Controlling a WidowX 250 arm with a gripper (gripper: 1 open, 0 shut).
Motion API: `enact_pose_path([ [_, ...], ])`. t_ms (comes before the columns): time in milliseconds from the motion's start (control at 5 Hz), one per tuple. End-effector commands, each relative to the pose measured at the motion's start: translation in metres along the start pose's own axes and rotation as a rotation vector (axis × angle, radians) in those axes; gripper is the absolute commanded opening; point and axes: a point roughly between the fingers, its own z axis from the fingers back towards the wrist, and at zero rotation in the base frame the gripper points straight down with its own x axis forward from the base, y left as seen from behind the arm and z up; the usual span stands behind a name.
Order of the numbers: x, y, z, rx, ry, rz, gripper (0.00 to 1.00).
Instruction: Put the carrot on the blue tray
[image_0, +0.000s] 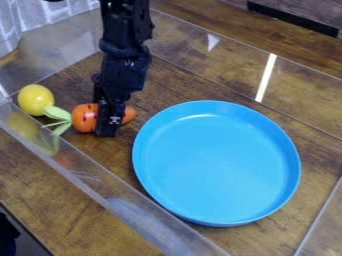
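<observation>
The blue tray (217, 163) is resting on the wooden table (267, 70), its surface bare. The black gripper (107, 117) is pointing straight down, jaws clamping the carrot (88, 117), which is lying on the table just left of the tray, near the lemon (35, 98).

Orange carrot (90, 117) lies beside round blue tray (217, 160).

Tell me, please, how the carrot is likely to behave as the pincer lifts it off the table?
The carrot looks like glossy plastic, so it may slip between the pincer fingers. It seems rigid and small, so probably light and unlikely to bend. Its rounded body could roll on the table if dropped.
</observation>
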Motion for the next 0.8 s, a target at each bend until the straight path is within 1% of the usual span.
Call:
enact_pose_path([
  [0, 0.0112, -0.0061, 0.0032, 0.008, -0.015, -0.043, 0.0],
  [600, 0.0146, -0.0116, 0.0034, 0.001, -0.022, -0.061, 0.0],
])
